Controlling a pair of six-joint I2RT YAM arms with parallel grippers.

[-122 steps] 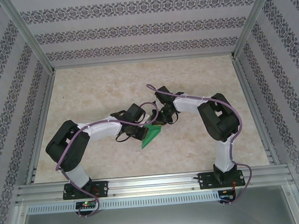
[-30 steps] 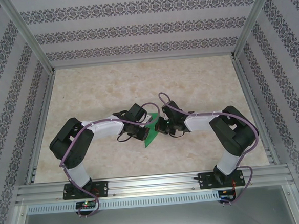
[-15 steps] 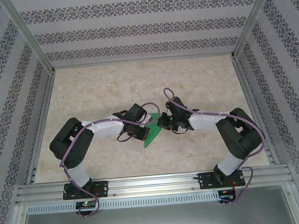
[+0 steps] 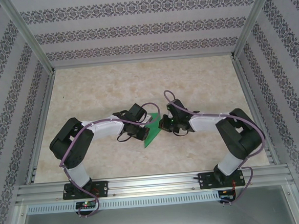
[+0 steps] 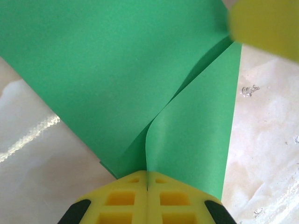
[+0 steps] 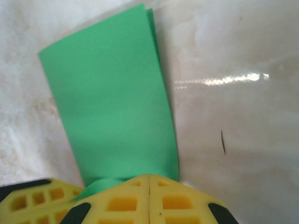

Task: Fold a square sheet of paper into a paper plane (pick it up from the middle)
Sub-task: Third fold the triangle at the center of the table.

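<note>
- The square sheet of paper (image 4: 151,132), already folded to a narrow green wedge, sits between my two hands, over the middle of the tabletop (image 4: 111,84).
- From above, its long axis runs from a wider far end to a point at the near end, and that point leans a little to the left.
- The left hand (image 4: 143,127) is against the sheet's left edge. On its own camera the left hand (image 5: 147,186) has its jaws pressed together on the green paper (image 5: 117,70), where two flaps meet.
- The right hand (image 4: 163,123) is at the sheet's far right corner. On its wrist camera the right hand (image 6: 149,184) is shut just over one end of the paper (image 6: 112,107), and the rest of the sheet stretches away from it.
- Neither arm is nearer, since each is already at an opposite side of the sheet.
- On the left wrist camera, the seam between the flaps curves out from the left hand towards a blurred yellow finger (image 5: 266,23) at the sheet's far corner. I take that finger to be the right hand's.
- I think the next fold turns on that seam, so I'd keep both hands lined up along it.
- I can't tell whether the sheet's near point rests on the tabletop or hangs just clear of it.
</note>
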